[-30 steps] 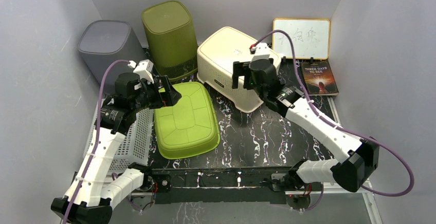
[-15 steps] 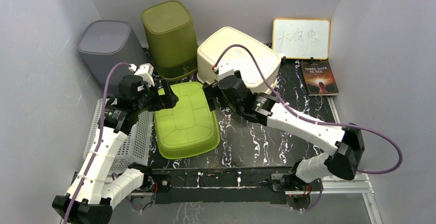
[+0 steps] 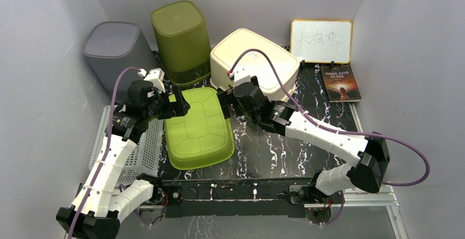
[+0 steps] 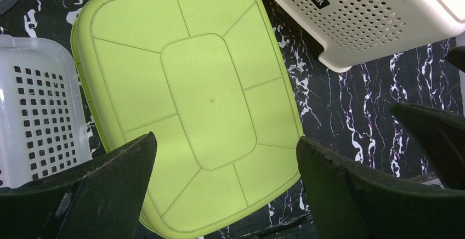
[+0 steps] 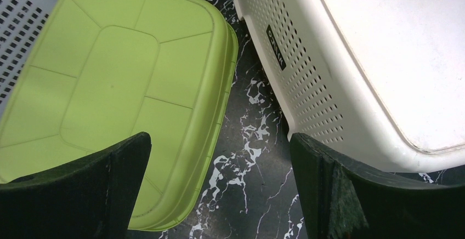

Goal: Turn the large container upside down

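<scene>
Lime-green tub (image 3: 198, 128) lying base-up at centre of counter (image 3: 285, 146), between white perforated basket (image 3: 137, 146) and cream perforated basket (image 3: 255, 66).

Judged light: thin moulded plastic, slightly flexible, flat base smooth and slippery. Best hold at rolled rim on opposite sides, not on base panel.

Left end effector (image 3: 180, 100) released, jaws wide, above tub's far-left corner. Right end effector (image 3: 224, 102) likewise wide and empty, by far-right corner.

Against a second ago: right end effector swung across from over cream perforated basket to tub. Left barely shifted. Tub unmoved.

Lime-green container (image 3: 198, 123), black white-veined table (image 3: 274, 148)
</scene>
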`<action>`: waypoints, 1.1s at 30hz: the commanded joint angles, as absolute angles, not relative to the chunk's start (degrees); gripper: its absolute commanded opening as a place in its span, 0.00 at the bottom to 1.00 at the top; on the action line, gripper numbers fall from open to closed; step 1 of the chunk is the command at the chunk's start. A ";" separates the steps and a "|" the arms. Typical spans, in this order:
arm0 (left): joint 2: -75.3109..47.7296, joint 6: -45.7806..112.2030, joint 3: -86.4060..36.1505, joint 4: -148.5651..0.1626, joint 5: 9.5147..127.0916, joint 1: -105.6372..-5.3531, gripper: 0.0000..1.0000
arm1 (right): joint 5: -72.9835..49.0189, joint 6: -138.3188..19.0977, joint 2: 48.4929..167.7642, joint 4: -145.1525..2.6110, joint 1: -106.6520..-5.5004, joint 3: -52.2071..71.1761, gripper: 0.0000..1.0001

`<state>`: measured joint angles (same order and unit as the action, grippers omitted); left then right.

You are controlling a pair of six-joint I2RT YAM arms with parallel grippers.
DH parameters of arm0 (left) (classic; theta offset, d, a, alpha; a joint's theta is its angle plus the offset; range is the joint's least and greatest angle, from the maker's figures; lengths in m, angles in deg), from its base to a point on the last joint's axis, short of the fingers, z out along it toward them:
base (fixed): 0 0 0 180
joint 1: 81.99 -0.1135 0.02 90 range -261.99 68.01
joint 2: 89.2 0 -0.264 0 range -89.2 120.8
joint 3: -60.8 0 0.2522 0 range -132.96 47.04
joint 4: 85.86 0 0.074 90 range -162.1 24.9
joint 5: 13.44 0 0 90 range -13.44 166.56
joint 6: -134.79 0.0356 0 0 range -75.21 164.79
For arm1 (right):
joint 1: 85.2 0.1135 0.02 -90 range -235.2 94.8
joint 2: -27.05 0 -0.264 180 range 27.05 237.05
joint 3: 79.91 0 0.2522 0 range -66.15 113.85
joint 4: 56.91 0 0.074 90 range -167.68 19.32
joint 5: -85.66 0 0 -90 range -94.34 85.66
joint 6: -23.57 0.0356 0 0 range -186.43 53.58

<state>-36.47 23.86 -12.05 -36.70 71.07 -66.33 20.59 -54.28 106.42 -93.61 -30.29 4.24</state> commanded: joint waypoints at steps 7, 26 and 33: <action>-36.14 25.10 -11.42 -36.67 71.55 -66.22 0.98 | 25.34 -53.53 107.04 -91.42 -30.31 4.51 0.98; -36.74 25.19 -10.84 -36.85 71.60 -66.24 0.98 | 27.59 -54.43 106.50 -90.86 -30.36 2.50 0.98; -36.75 25.10 -10.72 -36.93 71.55 -66.23 0.98 | 26.93 -55.03 105.11 -89.71 -30.41 1.01 0.98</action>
